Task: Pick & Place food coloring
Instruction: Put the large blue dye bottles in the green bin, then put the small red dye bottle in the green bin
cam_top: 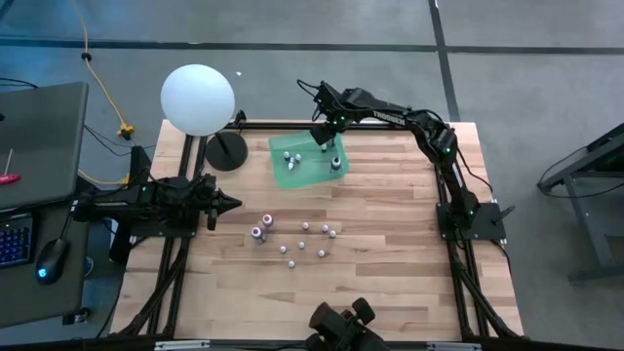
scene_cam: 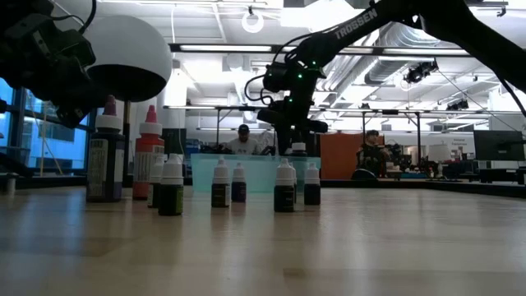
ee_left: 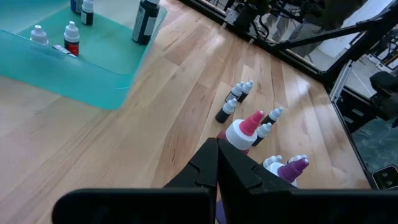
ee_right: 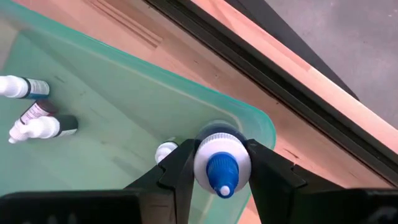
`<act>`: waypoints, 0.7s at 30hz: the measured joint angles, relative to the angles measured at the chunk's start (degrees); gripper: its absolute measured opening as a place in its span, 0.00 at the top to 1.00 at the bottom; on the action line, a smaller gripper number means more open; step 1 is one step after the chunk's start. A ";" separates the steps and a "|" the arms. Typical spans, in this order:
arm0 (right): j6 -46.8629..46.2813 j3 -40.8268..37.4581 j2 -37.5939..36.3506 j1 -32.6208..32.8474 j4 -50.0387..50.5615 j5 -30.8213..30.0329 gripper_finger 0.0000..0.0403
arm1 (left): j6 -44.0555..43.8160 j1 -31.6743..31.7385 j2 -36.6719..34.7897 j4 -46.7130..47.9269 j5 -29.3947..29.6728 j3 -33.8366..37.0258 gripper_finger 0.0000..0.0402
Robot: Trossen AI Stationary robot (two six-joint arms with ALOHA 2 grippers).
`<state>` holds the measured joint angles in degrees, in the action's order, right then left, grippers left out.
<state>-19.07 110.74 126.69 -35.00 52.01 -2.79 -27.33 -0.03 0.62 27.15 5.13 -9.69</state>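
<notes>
A green tray [cam_top: 292, 175] lies at the table's far middle. My right gripper [cam_top: 329, 144] reaches down into its right corner, shut on a dark food coloring bottle [ee_right: 222, 163] with a white cap and blue tip. A few tiny bottles [ee_right: 43, 127] rest on the tray floor, one lying on its side. Several more tiny bottles [cam_top: 305, 226] and two larger ones [cam_top: 258, 232] stand on the wood in mid-table. My left gripper [cam_top: 229, 203] waits shut at the left, pointing toward them. My right gripper pinches the bottle's white cap [ee_right: 205, 158] between its two fingers, one on each side. The fingers come from above, slanting steeply down. The bottle is upright under them, and in the left wrist view its base [ee_left: 142, 38] seems to rest on the tray floor.
A white globe lamp [cam_top: 198, 99] on a black round base [cam_top: 226, 151] stands just left of the tray. The tray's raised wall [ee_right: 249, 115] runs close behind the held bottle. Bare wood lies right of the tray and toward the near edge.
</notes>
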 joint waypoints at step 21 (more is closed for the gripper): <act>2.20 1.62 -0.79 -0.35 -0.13 2.11 0.49 | 0.00 0.00 -0.02 -0.02 0.00 0.00 1.00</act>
<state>-16.87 112.36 125.91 -35.35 51.88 -0.68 -27.33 -0.03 0.60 27.14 5.13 -9.69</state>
